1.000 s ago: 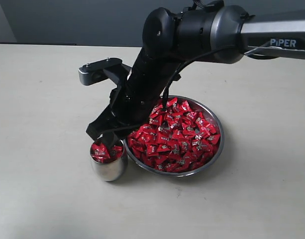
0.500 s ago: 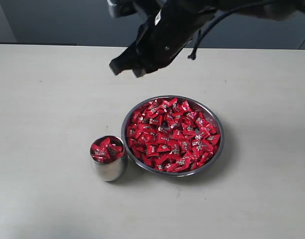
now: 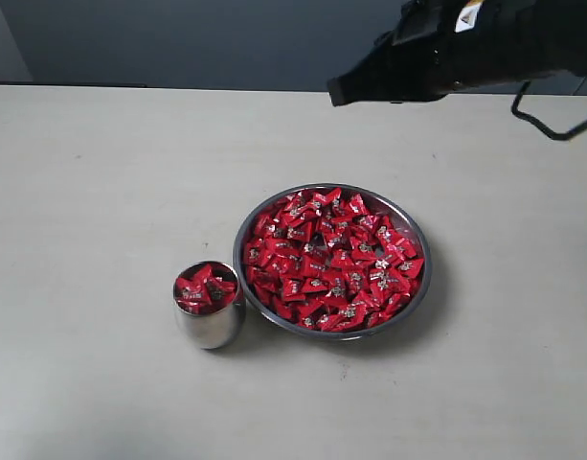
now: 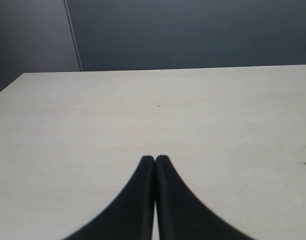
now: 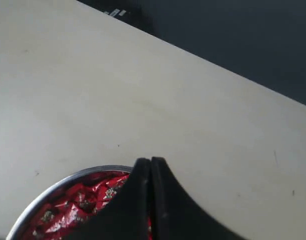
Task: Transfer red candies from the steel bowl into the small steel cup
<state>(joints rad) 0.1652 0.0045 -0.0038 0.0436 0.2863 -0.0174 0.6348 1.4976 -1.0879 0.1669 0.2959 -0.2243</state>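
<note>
The steel bowl [image 3: 420,299] sits mid-table, heaped with red candies [image 3: 333,261]. To its left stands the small steel cup [image 3: 209,328] with several red candies [image 3: 203,288] inside. My right gripper [image 3: 339,96] is raised high above the table behind the bowl, shut with nothing between its fingers. In the right wrist view the shut right gripper [image 5: 151,161] hangs over the bowl's rim [image 5: 73,176], with candies [image 5: 80,206] showing beneath. The left gripper [image 4: 154,158] appears only in the left wrist view, shut and empty over bare table.
The pale table [image 3: 92,192] spreads around the bowl and cup. A dark wall [image 3: 178,38] runs along the table's far edge. The right arm's black body [image 3: 504,38] crosses the upper right of the exterior view.
The right arm has lifted away from the cup and swung up and to the right, now high behind the bowl. Cup and bowl have not moved.
</note>
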